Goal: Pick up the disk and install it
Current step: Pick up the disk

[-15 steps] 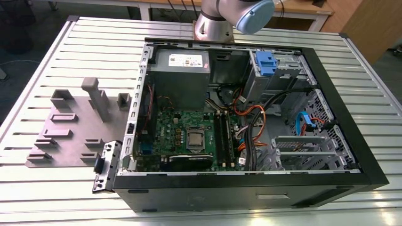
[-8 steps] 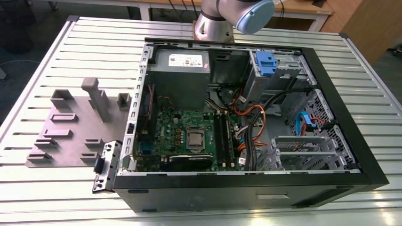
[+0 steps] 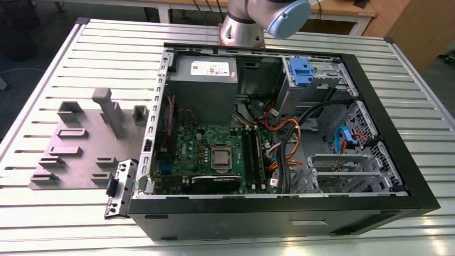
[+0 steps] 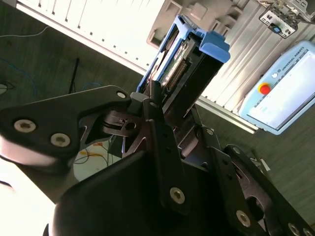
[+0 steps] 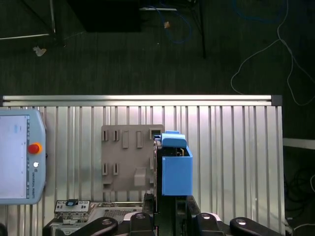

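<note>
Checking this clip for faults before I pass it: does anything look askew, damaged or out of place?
Nothing stands out. The gripper is shut on the disk, whose blue carrier looks whole; the open computer case lies flat on the slatted table.

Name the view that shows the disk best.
Second wrist view: the disk sits clamped in the hand, circuit board and blue carrier close up. The first wrist view shows its blue carrier side. The exterior view frames the open computer case.

Legible text: "Universal Robots" on the teach pendant.
</note>
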Controlling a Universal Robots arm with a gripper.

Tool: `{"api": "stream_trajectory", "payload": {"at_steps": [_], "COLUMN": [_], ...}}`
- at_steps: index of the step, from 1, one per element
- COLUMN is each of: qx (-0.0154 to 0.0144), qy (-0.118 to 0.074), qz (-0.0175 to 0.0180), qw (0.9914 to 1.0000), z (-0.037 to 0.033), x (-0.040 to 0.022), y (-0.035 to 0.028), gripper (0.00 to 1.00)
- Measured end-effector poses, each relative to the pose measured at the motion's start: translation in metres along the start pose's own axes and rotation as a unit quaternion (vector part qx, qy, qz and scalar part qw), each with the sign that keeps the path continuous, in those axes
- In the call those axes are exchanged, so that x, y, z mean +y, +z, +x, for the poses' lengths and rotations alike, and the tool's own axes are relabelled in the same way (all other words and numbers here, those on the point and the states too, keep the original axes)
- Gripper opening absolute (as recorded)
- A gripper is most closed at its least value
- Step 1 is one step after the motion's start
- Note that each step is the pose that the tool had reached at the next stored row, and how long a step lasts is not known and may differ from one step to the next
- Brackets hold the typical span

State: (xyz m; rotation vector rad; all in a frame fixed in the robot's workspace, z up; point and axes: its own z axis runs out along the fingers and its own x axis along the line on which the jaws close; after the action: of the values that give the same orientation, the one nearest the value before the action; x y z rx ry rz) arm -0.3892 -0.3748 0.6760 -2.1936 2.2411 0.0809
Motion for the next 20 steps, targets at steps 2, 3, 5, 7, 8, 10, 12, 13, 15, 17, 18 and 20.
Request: {"api": "stream_trajectory", "payload": {"at_steps": [2, 3, 5, 7, 8, 10, 12, 13, 15, 17, 18, 20], "qx": [0.0000, 0.0000, 0.0000, 0.0000, 0.0000, 0.0000, 0.0001, 0.0000, 0.0000, 0.0000, 0.0000, 0.0000], "qy": [0.000, 0.000, 0.000, 0.000, 0.000, 0.000, 0.000, 0.000, 0.000, 0.000, 0.000, 0.000], "qz": [0.0000, 0.0000, 0.0000, 0.0000, 0.0000, 0.0000, -0.0001, 0.0000, 0.0000, 0.0000, 0.0000, 0.0000], "qw": [1.00000, 1.00000, 1.00000, 1.00000, 1.00000, 1.00000, 1.00000, 1.00000, 1.00000, 1.00000, 1.00000, 1.00000], "z": [-0.0001, -0.0002, -0.0003, -0.0004, -0.0005, -0.0006, -0.0009, -0.0009, -0.0011, -0.0013, -0.0014, -0.0015], "x": [0.0001, 0.0002, 0.0003, 0.0004, 0.0005, 0.0006, 0.0007, 0.0008, 0.0010, 0.0011, 0.0012, 0.0013], "y": [-0.0033, -0.0049, -0.0082, -0.0115, -0.0132, -0.0165, -0.0216, -0.0231, -0.0296, -0.0330, -0.0347, -0.0379], "gripper": [0.35, 0.35, 0.35, 0.35, 0.35, 0.35, 0.35, 0.35, 0.35, 0.35, 0.35, 0.35]}}
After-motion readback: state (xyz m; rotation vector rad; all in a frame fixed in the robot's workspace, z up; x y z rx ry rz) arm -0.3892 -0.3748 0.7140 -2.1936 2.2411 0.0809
